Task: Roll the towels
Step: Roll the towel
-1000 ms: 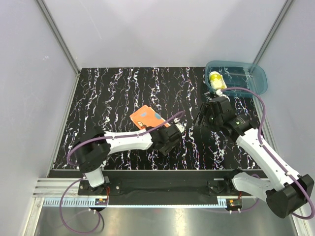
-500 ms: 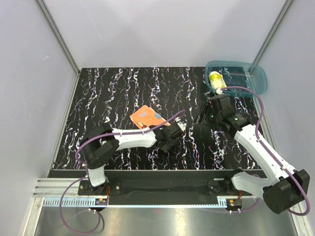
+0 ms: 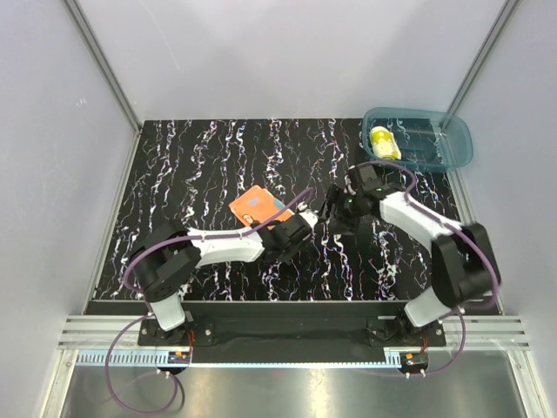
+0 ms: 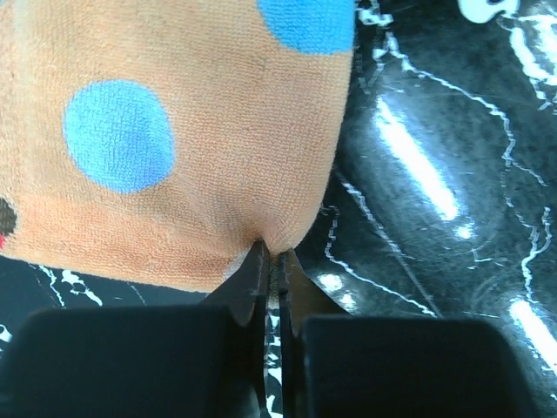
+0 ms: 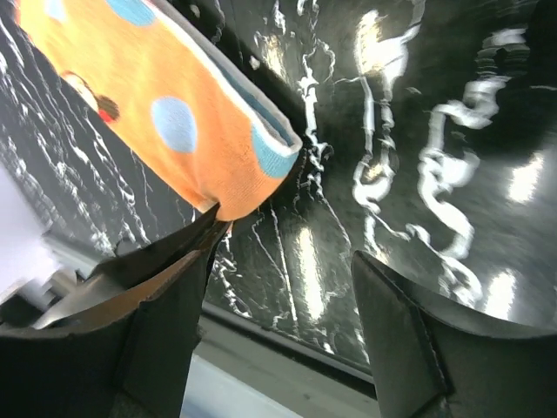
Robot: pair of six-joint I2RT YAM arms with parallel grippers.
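The orange towel (image 3: 256, 207), with light-blue dots, lies flat on the black marbled table (image 3: 200, 165). My left gripper (image 4: 272, 259) is shut on its near right corner, with the cloth (image 4: 174, 131) puckered between the tips; from above this gripper (image 3: 300, 226) sits at the towel's right end. My right gripper (image 3: 334, 214) hovers just right of it with its jaws wide open and nothing between them (image 5: 283, 261). In the right wrist view the orange towel (image 5: 165, 113) ends at that pinched corner. The yellow towel (image 3: 381, 142) lies rolled in the teal bin.
The translucent teal bin (image 3: 448, 144) stands at the table's back right corner. Grey walls close in the left, back and right sides. Both arms' purple cables arc over the near half of the table.
My left gripper has closed on the orange towel's corner. My right arm has swung left from beside the bin to next to the left gripper.
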